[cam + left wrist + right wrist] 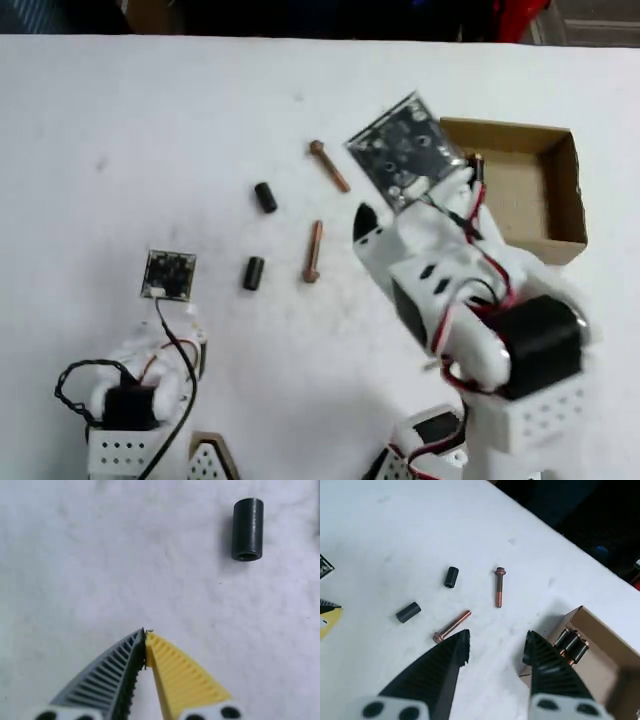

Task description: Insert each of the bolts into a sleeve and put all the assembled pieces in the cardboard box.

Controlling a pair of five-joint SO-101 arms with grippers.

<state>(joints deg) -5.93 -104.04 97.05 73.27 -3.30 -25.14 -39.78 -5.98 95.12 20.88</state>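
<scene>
Right pincer (497, 641) hangs spread and empty beside the cardboard box (525, 195), finished pieces (572, 645) inside; left pincer (145, 632) clenched on nothing near a sleeve (247, 529); one bolt (451, 626) and a second bolt (499, 586) lie loose on the bench (395, 530); better to grip near the head, leaving the shank free for the sleeve.

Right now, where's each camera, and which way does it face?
High view: above the table, looking down; left arm and right arm show.
Left wrist view: on left arm, facing one sleeve; shut left pincer shows.
Right wrist view: on right arm, facing bolts, cardboard box; open right pincer shows.
Shared: high and right wrist see the cardboard box.
</scene>
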